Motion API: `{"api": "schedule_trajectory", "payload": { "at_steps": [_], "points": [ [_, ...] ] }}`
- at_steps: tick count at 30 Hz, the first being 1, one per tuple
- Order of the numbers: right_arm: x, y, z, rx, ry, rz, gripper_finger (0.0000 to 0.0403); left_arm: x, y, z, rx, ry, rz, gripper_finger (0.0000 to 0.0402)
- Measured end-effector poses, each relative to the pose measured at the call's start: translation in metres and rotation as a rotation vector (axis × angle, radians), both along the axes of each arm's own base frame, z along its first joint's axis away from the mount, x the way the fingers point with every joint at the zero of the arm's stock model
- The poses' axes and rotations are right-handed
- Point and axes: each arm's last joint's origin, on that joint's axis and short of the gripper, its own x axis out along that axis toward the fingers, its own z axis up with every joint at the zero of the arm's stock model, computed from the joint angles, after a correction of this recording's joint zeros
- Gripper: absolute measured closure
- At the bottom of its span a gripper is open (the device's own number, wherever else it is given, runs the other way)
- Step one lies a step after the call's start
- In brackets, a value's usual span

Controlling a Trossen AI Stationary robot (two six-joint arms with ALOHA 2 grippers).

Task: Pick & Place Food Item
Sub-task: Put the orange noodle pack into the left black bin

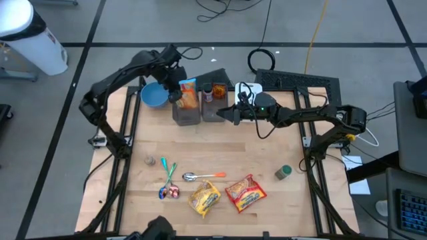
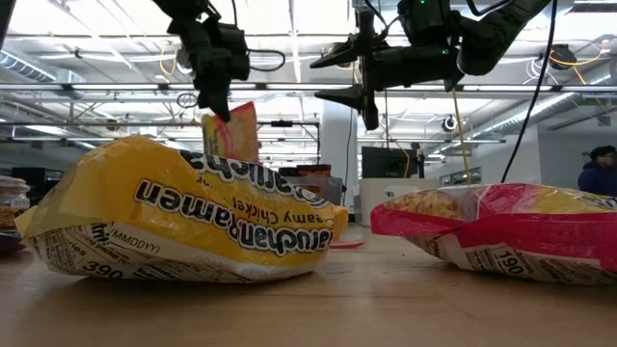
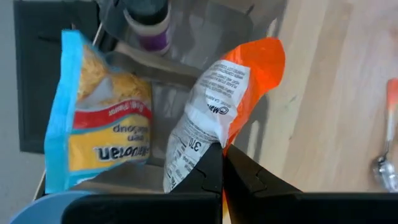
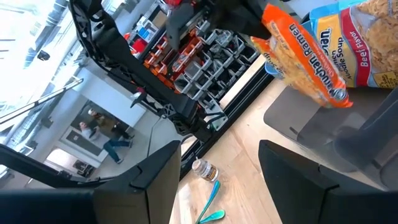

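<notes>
Left pincer point(image 3: 222, 163), clamped shut, dangles orange ramen packet point(image 3: 217, 106) long axis vertical over a bin point(image 1: 187, 115).

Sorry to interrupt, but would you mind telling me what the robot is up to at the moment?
It is sorting food packets. The left gripper is shut on an orange ramen packet, held over the clear bin at the table's far edge, where a blue ramen packet already stands. The right gripper hovers open beside the neighbouring bin, holding nothing. A yellow ramen packet, a red one and a spoon lie near the front.
</notes>
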Motion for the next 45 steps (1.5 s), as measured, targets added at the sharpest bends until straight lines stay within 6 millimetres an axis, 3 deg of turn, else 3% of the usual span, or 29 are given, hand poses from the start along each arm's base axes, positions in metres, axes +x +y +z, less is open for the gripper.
{"api": "schedule_trajectory", "payload": {
  "at_steps": [16,45],
  "points": [
    [0.000,0.000,0.000,-0.010,0.005,-0.002,0.0194,-0.007,0.012,-0.004,0.013,0.010,0.027,0.0401],
    [0.000,0.000,-0.001,-0.017,0.009,-0.003,0.0195,0.015,0.036,-0.052,-0.081,0.094,0.049,0.0401]
  ]
}}
